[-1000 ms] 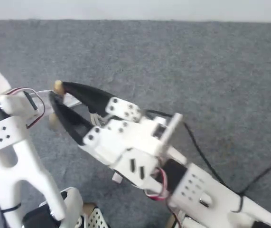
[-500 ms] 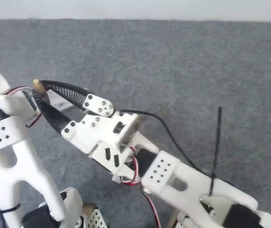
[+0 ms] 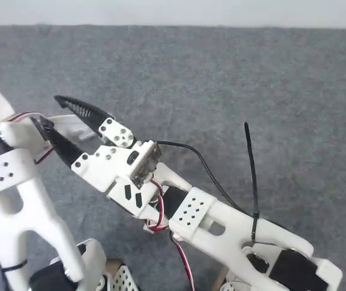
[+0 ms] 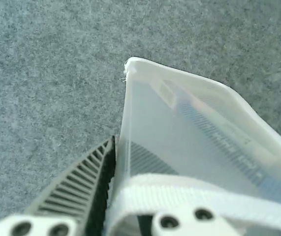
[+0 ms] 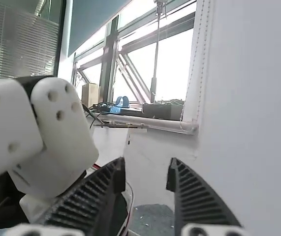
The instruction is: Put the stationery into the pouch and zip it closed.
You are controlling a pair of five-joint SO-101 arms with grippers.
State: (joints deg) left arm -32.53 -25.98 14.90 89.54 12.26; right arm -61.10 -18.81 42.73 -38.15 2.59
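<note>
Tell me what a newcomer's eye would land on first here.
First, in the high view, the right gripper: its black ribbed jaws are spread open above the grey table, close beside the white left arm. Next, in the left wrist view, the translucent pouch over the grey surface, with a black jaw against its side and what looks like a ruler inside.
</note>
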